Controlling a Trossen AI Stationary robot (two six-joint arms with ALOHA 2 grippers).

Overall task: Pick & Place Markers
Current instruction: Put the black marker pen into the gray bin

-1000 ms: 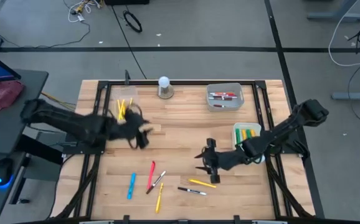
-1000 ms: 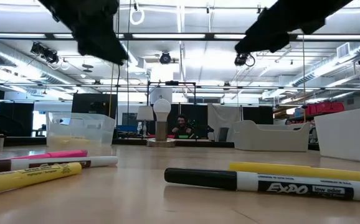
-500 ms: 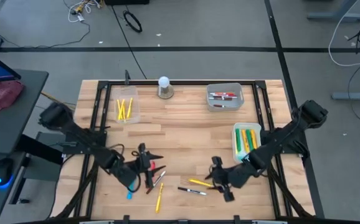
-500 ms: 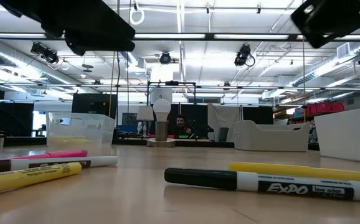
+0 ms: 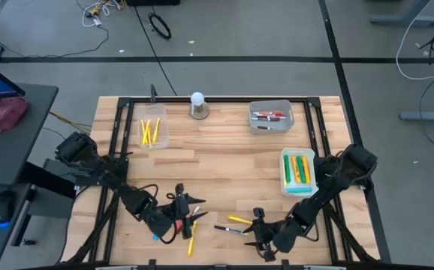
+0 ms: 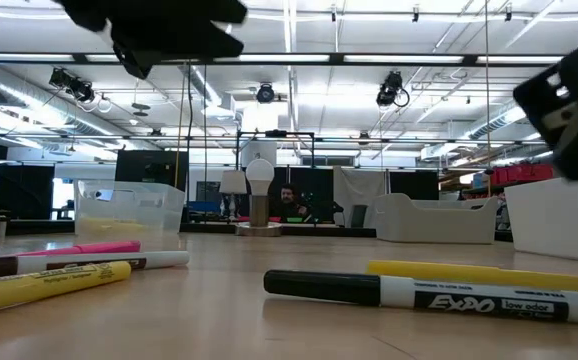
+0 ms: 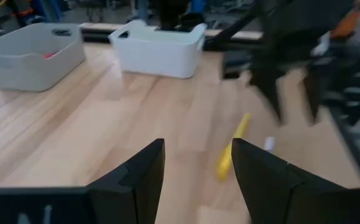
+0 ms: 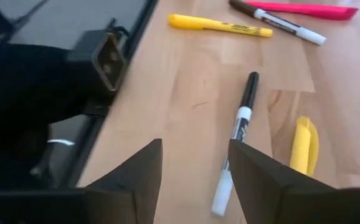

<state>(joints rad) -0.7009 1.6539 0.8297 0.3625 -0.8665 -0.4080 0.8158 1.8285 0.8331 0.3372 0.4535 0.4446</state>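
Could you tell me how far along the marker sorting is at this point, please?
Partly done. Yellow markers lie in the clear bin, red ones in the grey bin, green and yellow ones in the white bin. Nothing is in hand: the left gripper and right gripper are both open and empty, low over the loose markers near the table's front edge. About six remain to be picked up.

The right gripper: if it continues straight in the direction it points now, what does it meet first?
Probably the black-capped white marker. In the right wrist view it lies on the wood just ahead of the open right gripper, in line with the gap between the fingers. A yellow marker lies beside it, off that line. Depth is uncertain.
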